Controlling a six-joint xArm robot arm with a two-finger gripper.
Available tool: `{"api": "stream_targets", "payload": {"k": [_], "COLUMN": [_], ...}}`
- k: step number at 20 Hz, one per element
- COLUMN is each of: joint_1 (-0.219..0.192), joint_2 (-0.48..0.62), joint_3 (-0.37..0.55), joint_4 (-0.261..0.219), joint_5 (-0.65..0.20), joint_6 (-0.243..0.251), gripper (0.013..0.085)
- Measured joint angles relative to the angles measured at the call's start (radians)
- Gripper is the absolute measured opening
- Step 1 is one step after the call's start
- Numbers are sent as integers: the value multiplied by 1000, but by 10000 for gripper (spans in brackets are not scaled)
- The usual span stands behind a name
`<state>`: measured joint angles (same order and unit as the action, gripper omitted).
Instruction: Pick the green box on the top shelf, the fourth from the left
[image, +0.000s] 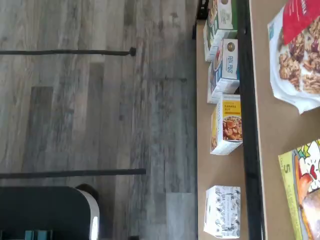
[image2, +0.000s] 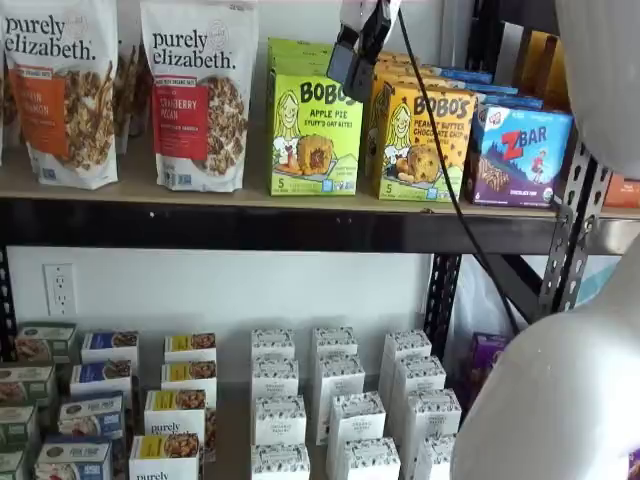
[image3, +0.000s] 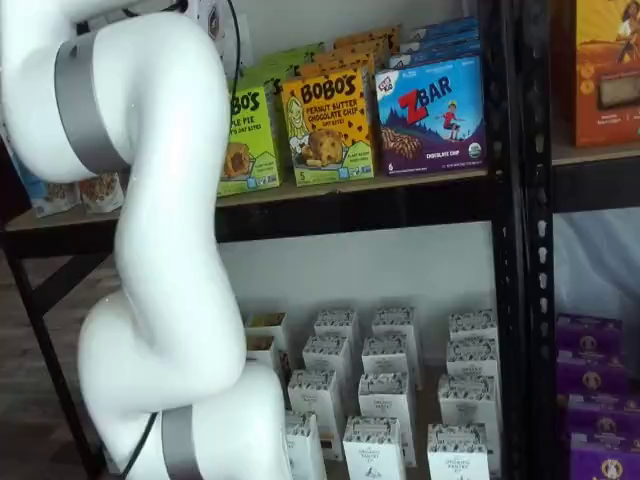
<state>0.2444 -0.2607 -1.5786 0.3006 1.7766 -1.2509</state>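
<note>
1. The white arm (image3: 160, 270) is seen nearest the cameras in both shelf views, bulking between the lens and the shelves and covering part of the green box in one of them.
2. The gripper (image2: 352, 55) is seen hanging from the upper edge in a shelf view, just in front of the top shelf's cartons, with a black cable (image2: 440, 170) trailing down beside it. The dark fingers are seen side-on, so no gap can be made out by eye; the claw is being held spread as wide as it goes, and nothing is being pinched.
3. The green box (image2: 315, 135) is standing upright at the front edge of the top shelf (image2: 250, 225), just below and left of the gripper and not touched by it.
4. The green box is flanked by a granola bag (image2: 200, 95) on one side and the yellow-orange Bobo's carton (image2: 425, 140) on the other; the blue ZBar carton (image2: 520, 155) is standing beyond that.
5. Small white boxes (image2: 340, 400) are seen in rows on the lower shelf.
</note>
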Motion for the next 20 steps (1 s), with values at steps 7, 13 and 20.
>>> {"api": "stream_targets", "payload": {"k": [7,13,20], "joint_1": [0,-8,-6], "joint_2": [-12,-22,-26], "joint_3": [35,56,60], "joint_4": [-11,11,41], "joint_5": [-12,-44,-114], "joint_6": [-8,-16,-9], "gripper": [850,850,850]}}
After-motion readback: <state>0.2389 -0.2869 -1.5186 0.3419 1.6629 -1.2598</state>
